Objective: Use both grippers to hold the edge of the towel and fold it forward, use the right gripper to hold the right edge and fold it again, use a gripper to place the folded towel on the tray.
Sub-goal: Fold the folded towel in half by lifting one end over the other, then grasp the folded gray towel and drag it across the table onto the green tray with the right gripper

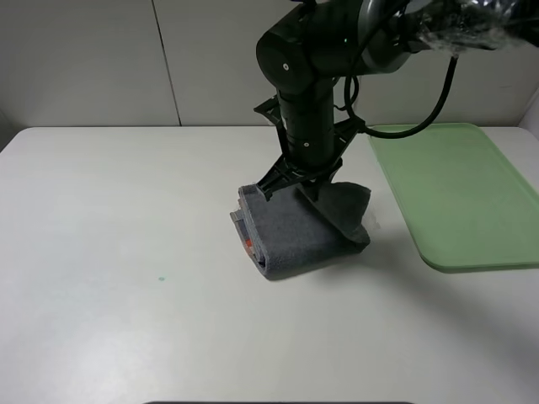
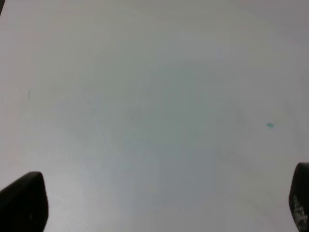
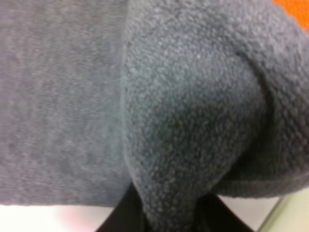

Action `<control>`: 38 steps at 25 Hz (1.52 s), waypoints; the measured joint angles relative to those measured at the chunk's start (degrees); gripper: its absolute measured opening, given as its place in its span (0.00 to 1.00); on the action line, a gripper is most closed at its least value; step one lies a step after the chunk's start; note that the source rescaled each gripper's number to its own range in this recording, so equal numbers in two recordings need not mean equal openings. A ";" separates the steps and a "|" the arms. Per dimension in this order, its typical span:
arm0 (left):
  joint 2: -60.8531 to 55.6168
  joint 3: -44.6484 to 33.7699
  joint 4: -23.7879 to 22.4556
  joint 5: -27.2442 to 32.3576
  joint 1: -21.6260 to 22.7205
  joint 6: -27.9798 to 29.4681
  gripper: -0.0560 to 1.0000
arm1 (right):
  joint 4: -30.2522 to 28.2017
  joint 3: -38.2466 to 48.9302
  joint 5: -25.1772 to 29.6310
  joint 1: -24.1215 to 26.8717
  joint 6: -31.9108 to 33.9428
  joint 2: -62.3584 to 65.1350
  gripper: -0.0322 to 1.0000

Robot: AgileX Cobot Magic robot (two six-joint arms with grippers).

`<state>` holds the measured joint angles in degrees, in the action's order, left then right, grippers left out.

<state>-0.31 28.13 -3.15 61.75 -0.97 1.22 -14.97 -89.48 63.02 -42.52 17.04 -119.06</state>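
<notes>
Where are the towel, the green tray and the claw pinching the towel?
towel (image 1: 295, 240), high camera, top of the folded bundle.
tray (image 1: 459, 189), high camera, bare floor.
right gripper (image 1: 313, 187), high camera, between the pinching fingertips.

High overview; right wrist close on towel (image 3: 183, 121)

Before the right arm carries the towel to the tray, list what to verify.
1. Right gripper shut on the towel: ok, cloth is bunched between its fingers.
2. Towel folded: ok, a compact bundle, though one flap sticks out toward the tray.
3. Towel clear of the table: not ok, its bulk appears to rest there.
4. Tray free to receive it: ok in the part seen; its far right is cut off.
5. Left gripper out of the way: ok, open over bare table.
</notes>
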 joint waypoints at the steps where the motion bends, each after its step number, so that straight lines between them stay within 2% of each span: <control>1: 0.00 0.00 0.00 0.00 0.00 0.00 1.00 | 0.95 0.00 -0.21 0.00 0.58 0.00 0.16; 15: 0.00 0.00 0.00 0.00 0.00 0.00 1.00 | 14.26 0.00 -6.35 0.00 1.49 0.00 0.16; 23: 0.00 0.00 0.00 -0.13 0.00 0.00 1.00 | 16.62 0.00 -9.11 0.00 1.68 0.00 0.18; 25: 0.00 0.00 0.00 -0.13 0.00 0.00 1.00 | 17.14 0.00 -10.04 0.00 2.38 0.00 0.37; 27: 0.00 0.00 0.00 -0.13 0.00 0.00 1.00 | 17.95 0.00 -11.36 0.00 3.70 0.00 0.73; 28: 0.00 0.00 0.00 -0.13 0.00 0.00 1.00 | 18.18 0.00 -11.86 0.00 3.98 0.00 0.84; 29: 0.00 0.00 0.00 -0.13 0.00 0.00 1.00 | 18.34 0.00 -11.98 0.00 4.23 0.00 0.90; 32: 0.00 0.00 0.00 -0.13 0.00 0.06 1.00 | 18.59 0.00 -11.97 0.00 4.42 0.00 0.98; 38: 0.00 0.00 0.00 -0.13 0.00 0.06 1.00 | 18.59 0.00 -11.97 0.00 3.20 0.00 1.00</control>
<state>-0.31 28.13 -3.15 61.62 -0.97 1.29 3.62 -89.48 51.05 -42.52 20.24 -119.06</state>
